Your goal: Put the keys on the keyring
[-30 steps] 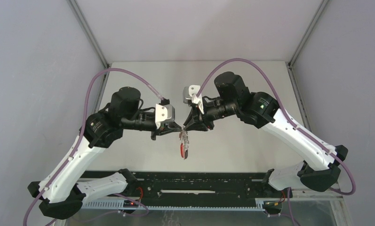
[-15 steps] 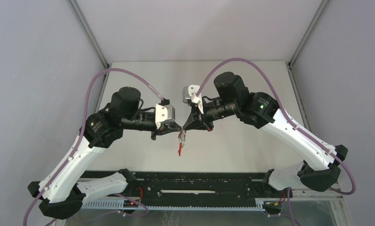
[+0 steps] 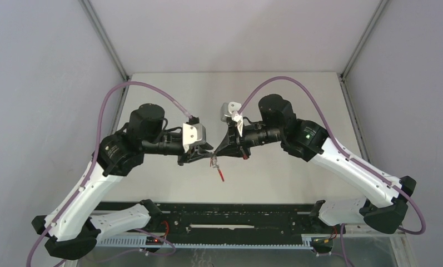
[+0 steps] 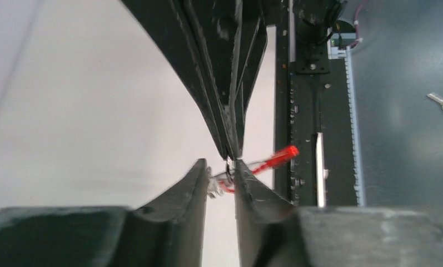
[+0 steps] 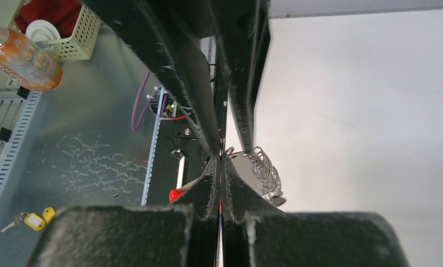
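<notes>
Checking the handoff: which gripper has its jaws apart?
The left gripper: its wrist view shows a clear gap between its fingers. The right gripper has its fingers pressed together, pinching the keyring.

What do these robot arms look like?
The left arm and right arm have white links, rounded black joints and looping purple cables. A green light glows on the right one. Each tool has a white camera bracket and two tapered black fingers.

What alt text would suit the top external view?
The left hand and right hand nearly touch tip to tip above a pale table. A small bunch of keys with a red tag dangles beneath them.
</notes>
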